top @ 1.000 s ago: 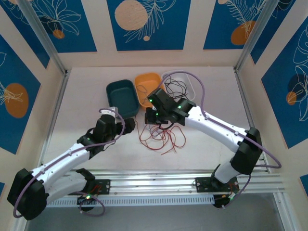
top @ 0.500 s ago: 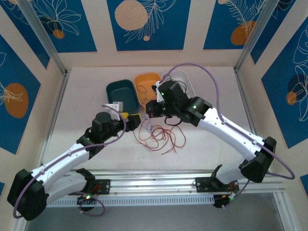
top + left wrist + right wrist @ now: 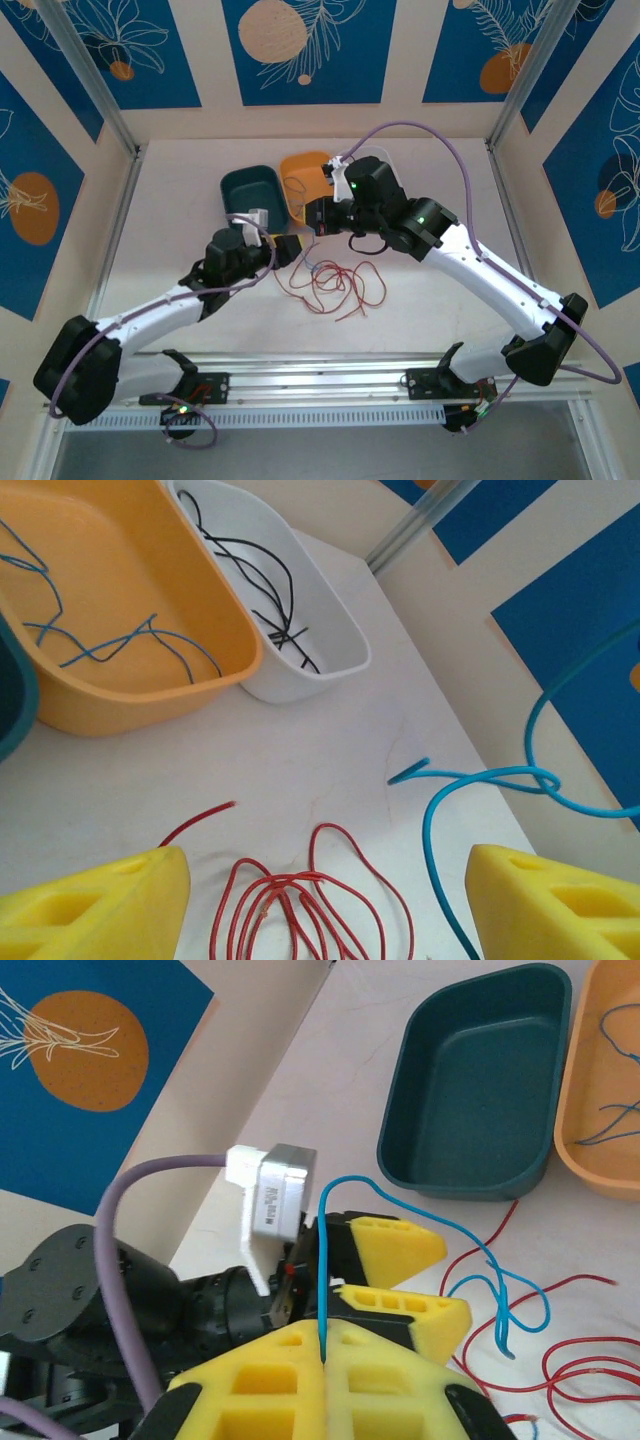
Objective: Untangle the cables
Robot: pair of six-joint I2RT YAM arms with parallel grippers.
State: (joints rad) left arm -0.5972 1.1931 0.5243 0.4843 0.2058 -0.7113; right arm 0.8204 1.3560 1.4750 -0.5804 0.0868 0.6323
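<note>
Now our right gripper (image 3: 325, 1345) pinches a blue cable (image 3: 322, 1260), left gripper (image 3: 328, 880) wide; next, probably the orange tray (image 3: 150, 705).

I'm pinching a blue cable (image 3: 322, 1260) in my right hand (image 3: 323, 1338), it's arching past my left hand (image 3: 395, 1278), red cables (image 3: 590, 1365) lying on the bench (image 3: 330, 1060)

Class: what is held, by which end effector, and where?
The right end effector pinches the thin blue wire along its length, away from its loop.
</note>
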